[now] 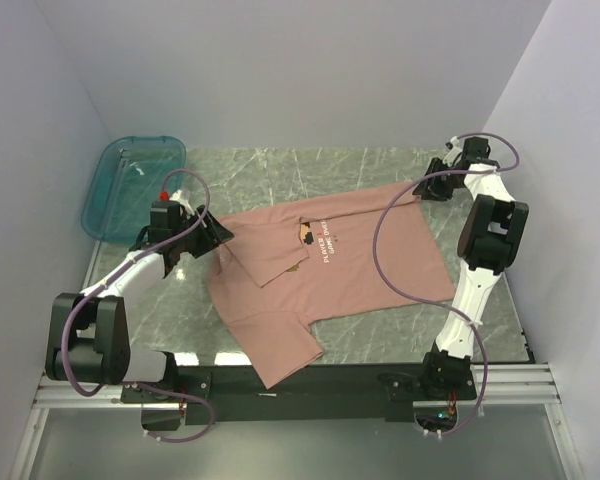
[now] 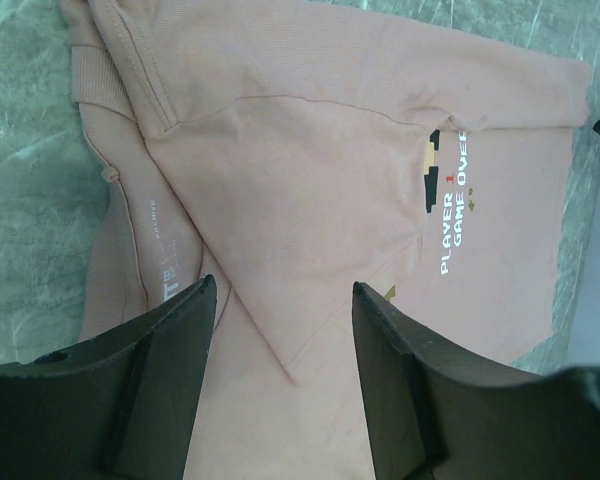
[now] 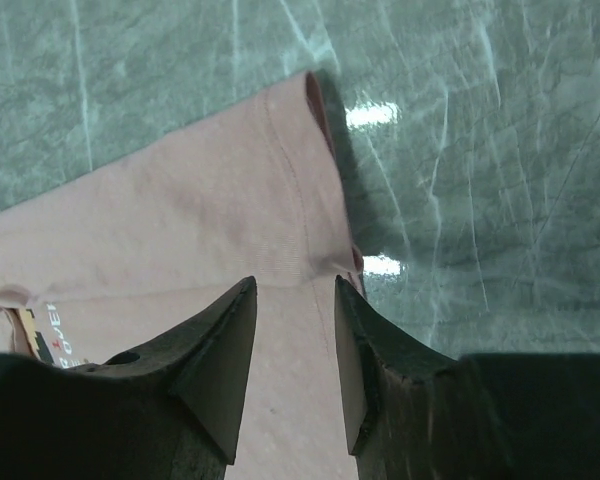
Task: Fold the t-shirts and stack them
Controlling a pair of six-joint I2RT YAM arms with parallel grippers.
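One dusty-pink t-shirt (image 1: 350,275) lies spread on the marble table, the graphic beside its white chest text (image 1: 330,247) partly covered by a flap folded in from the left. My left gripper (image 1: 218,236) hovers over that folded flap near the collar. In the left wrist view its gripper (image 2: 285,290) is open, with the flap's pointed corner of the t-shirt (image 2: 310,150) between the fingers. My right gripper (image 1: 423,190) is at the shirt's far right corner. In the right wrist view this gripper (image 3: 295,282) stands narrowly open astride the t-shirt's (image 3: 180,220) seamed edge, which puckers at its tips.
A teal translucent tray (image 1: 108,190) sits at the far left corner of the table. White walls close in on the left, back and right. The shirt's near sleeve (image 1: 280,355) hangs over the table's front edge by the arm rail.
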